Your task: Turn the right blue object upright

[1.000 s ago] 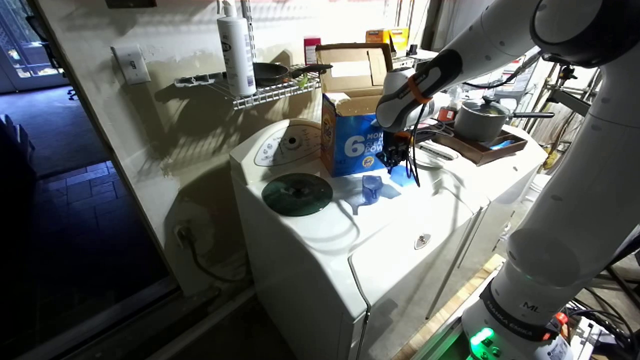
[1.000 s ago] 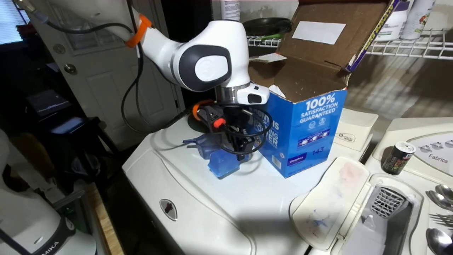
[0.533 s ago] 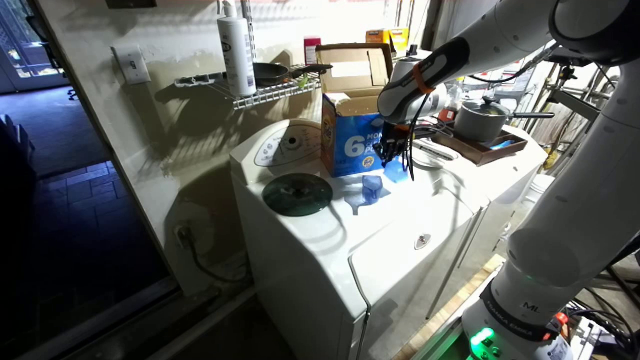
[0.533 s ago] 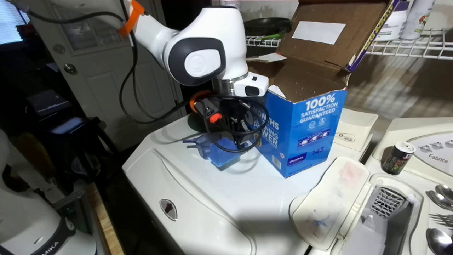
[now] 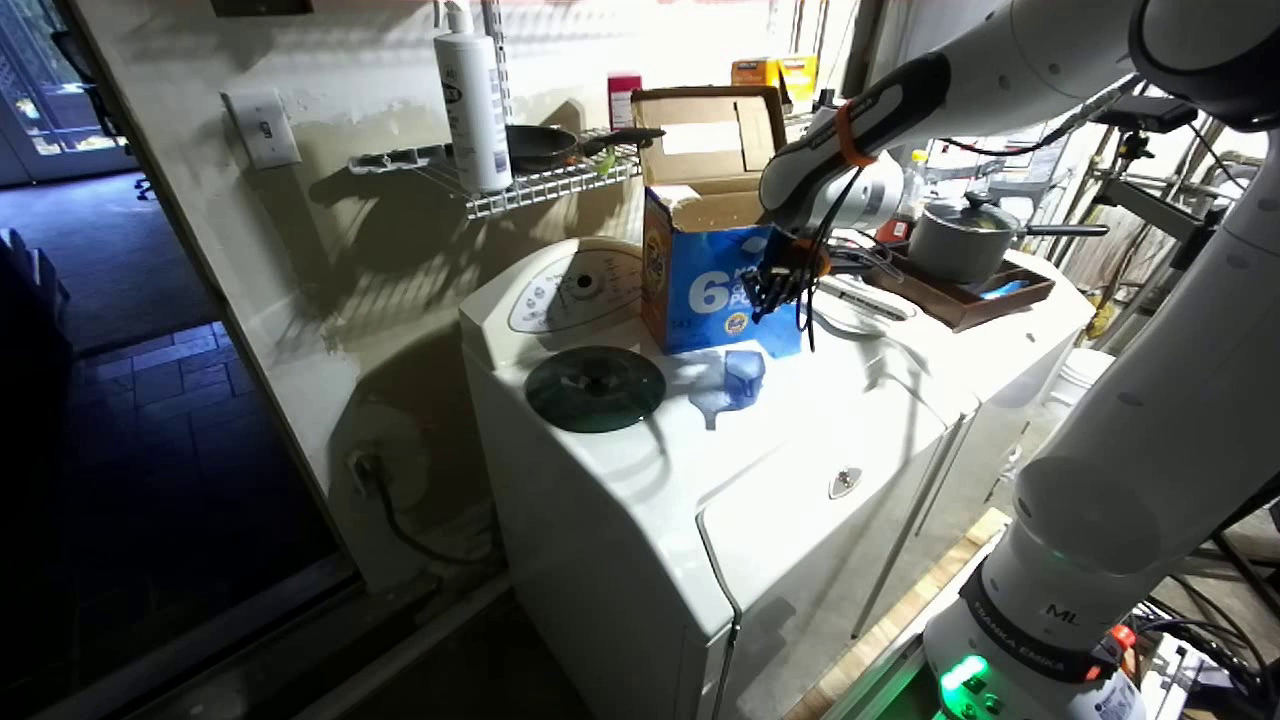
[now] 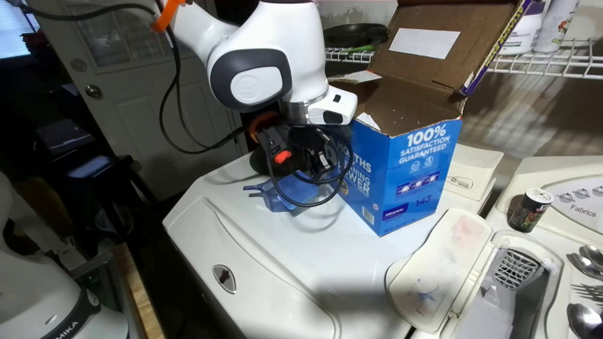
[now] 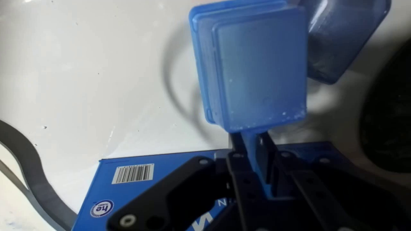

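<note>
Upper centre in the wrist view, the scoop (image 7: pixel 260 72), likely light, stiff and slick, is best held by its handle (image 7: pixel 252 150), where the gripper (image 7: pixel 251 138) pinches it, jaws barely apart.

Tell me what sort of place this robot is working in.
Likely a home laundry area: there's a white washer-like machine, a control panel marked "Fabrics", and a large blue box that looks like detergent packaging.

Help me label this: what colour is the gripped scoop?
The scoop is bright blue, clearest in the wrist view.
</note>
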